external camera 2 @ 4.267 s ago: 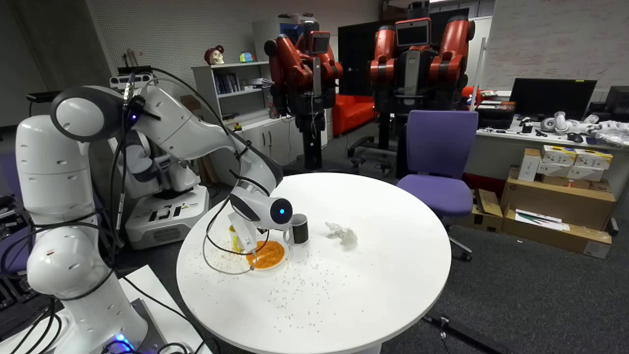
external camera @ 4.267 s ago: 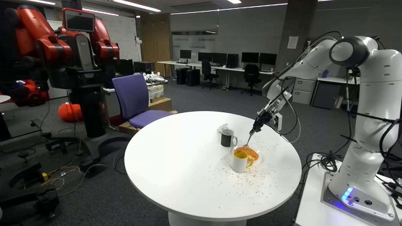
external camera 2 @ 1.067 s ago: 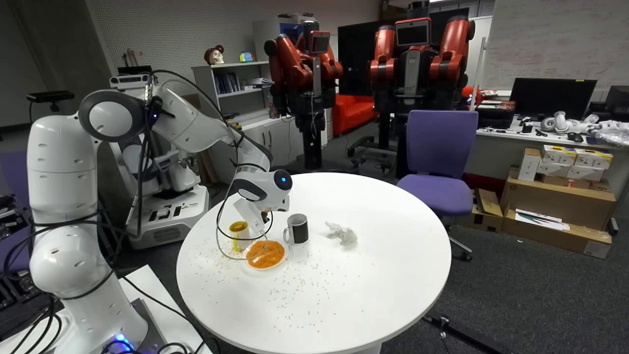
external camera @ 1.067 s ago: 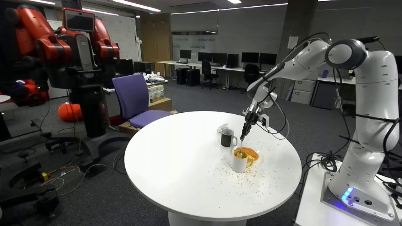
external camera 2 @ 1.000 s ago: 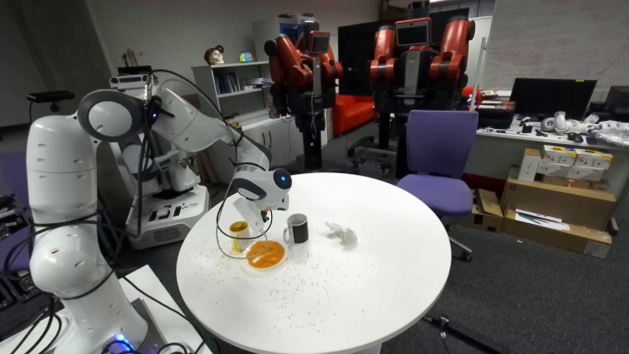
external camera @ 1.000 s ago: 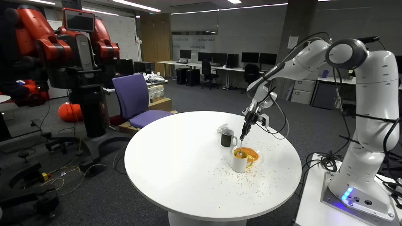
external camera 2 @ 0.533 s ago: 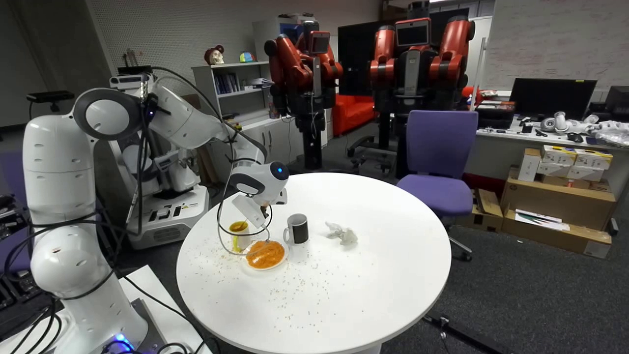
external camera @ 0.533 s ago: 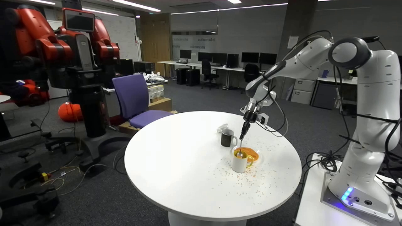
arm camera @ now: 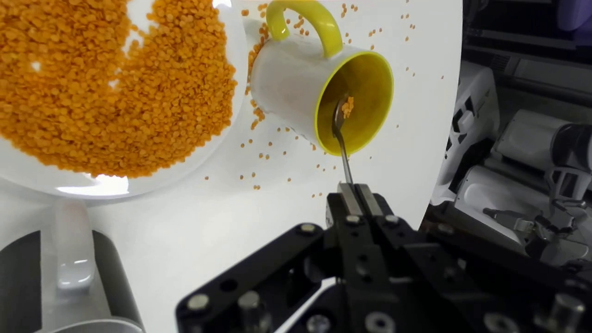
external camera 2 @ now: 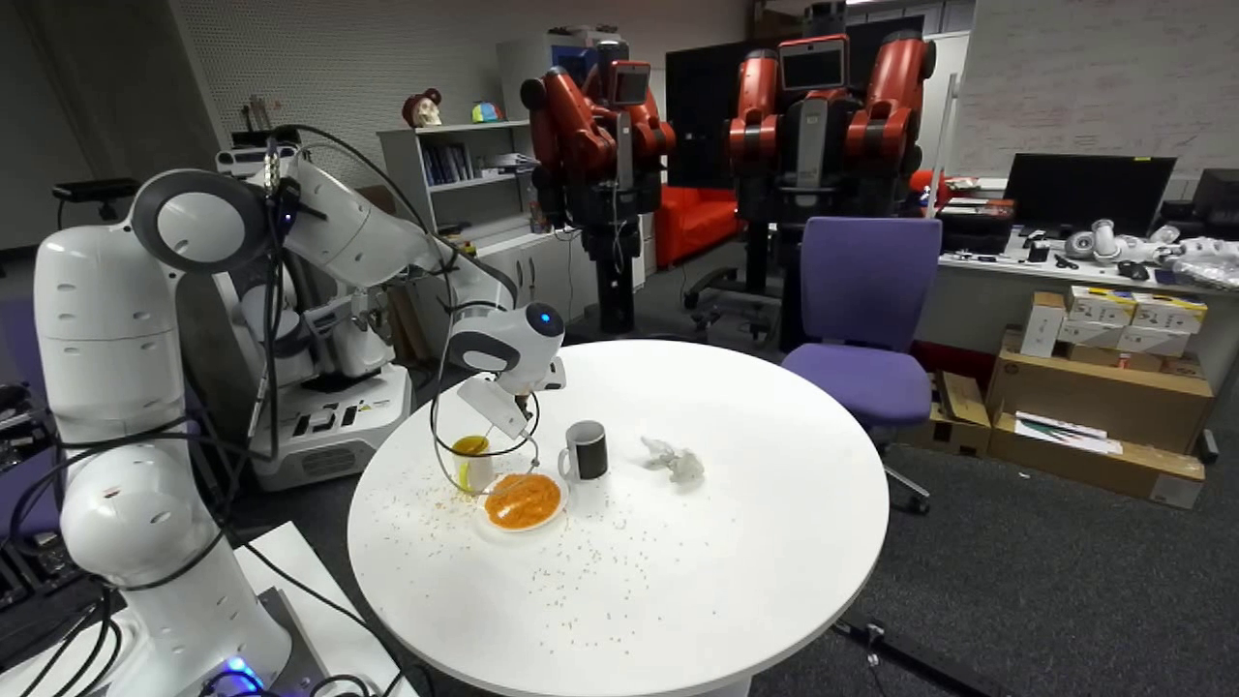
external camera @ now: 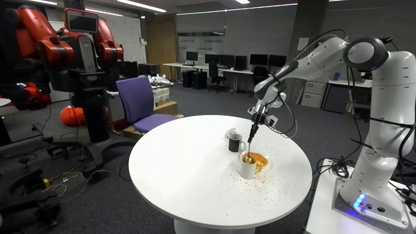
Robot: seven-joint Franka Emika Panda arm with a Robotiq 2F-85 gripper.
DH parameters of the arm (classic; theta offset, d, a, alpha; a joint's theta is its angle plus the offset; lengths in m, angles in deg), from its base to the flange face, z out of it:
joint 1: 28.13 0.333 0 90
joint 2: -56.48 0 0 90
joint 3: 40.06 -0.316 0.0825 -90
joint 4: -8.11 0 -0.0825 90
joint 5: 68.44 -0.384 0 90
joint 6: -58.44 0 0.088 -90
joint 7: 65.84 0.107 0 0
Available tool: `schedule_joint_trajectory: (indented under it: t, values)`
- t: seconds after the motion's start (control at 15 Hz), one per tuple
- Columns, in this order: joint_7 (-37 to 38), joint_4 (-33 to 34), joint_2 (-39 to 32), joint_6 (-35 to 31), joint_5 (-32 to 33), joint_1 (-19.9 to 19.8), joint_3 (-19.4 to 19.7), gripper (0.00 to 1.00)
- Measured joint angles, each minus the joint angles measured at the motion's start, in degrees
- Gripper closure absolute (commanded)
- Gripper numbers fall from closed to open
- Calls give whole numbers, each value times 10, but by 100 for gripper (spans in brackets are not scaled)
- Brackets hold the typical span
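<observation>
My gripper (arm camera: 355, 188) is shut on the handle of a metal spoon (arm camera: 344, 157). In the wrist view the spoon's head reaches inside a white mug (arm camera: 291, 83) with yellow interior and handle. A small clump of orange grains (arm camera: 348, 107) shows by the spoon's edge; whether it rests on the spoon or in the mug I cannot tell. An exterior view has the spoon (external camera: 248, 159) hanging steeply at the mug (external camera: 247, 170), its bowl grey. Beside the mug lies a white plate (arm camera: 157, 184) heaped with orange lentils (external camera 2: 523, 501). The spoon's held end is hidden between the fingers.
A black and grey mug (external camera: 234, 143) stands close to the plate, its handle (arm camera: 76, 263) towards it. Crumpled clear plastic (external camera 2: 678, 465) lies beyond. Loose grains are scattered over the round white table (external camera: 182, 182). A purple chair (external camera 2: 861, 378) touches the table's far side.
Some seconds ago the spoon was at the lentils; it has since moved to the mug. Over the last second the wrist tilted, and the orange on the spoon's bowl disappeared in an exterior view.
</observation>
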State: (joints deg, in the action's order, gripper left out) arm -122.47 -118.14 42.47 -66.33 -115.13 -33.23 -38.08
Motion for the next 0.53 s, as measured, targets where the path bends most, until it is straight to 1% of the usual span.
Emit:
schedule_joint_trajectory:
  t: [0.2, 0.53]
  values:
    - [0, -3, 10, -7, 17, 2, -8, 99]
    - [0, -16, 22, -54, 61, 19, -21, 99]
